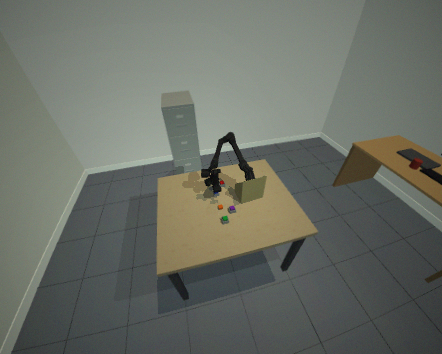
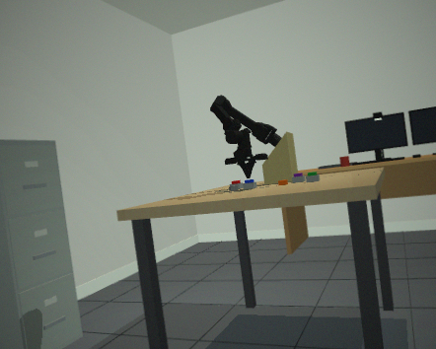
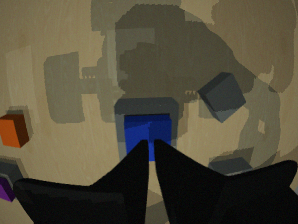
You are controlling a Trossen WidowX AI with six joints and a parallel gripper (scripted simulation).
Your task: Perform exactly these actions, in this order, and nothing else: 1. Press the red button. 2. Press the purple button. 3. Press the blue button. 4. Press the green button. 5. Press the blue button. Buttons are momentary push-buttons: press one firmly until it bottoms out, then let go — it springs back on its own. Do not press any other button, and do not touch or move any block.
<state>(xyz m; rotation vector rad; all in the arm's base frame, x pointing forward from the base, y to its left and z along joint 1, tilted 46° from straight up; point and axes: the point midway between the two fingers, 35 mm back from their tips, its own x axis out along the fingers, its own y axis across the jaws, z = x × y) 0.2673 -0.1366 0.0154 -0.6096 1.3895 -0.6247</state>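
The blue button (image 1: 217, 192) (image 2: 249, 181) (image 3: 148, 128) sits in a grey housing near the back of the wooden table (image 1: 210, 250) (image 2: 281, 194). My gripper (image 1: 215, 188) (image 2: 248, 175) (image 3: 150, 145) is shut and empty, pointing down with its tips right over the blue button's near edge. I cannot tell whether they touch it. The red button (image 1: 222, 182) (image 2: 236, 182) is just beside the blue one. The purple button (image 1: 231, 209) (image 2: 297, 174) (image 3: 5, 189) and the green button (image 1: 225, 219) (image 2: 312, 174) lie further along the table.
A small grey block (image 3: 222, 94) lies close to the blue button. An orange cube-like piece (image 1: 220, 207) (image 2: 282, 182) (image 3: 12, 129) sits between the blue and purple buttons. An upright tan board (image 1: 250, 190) (image 2: 281, 158) stands by the arm's base.
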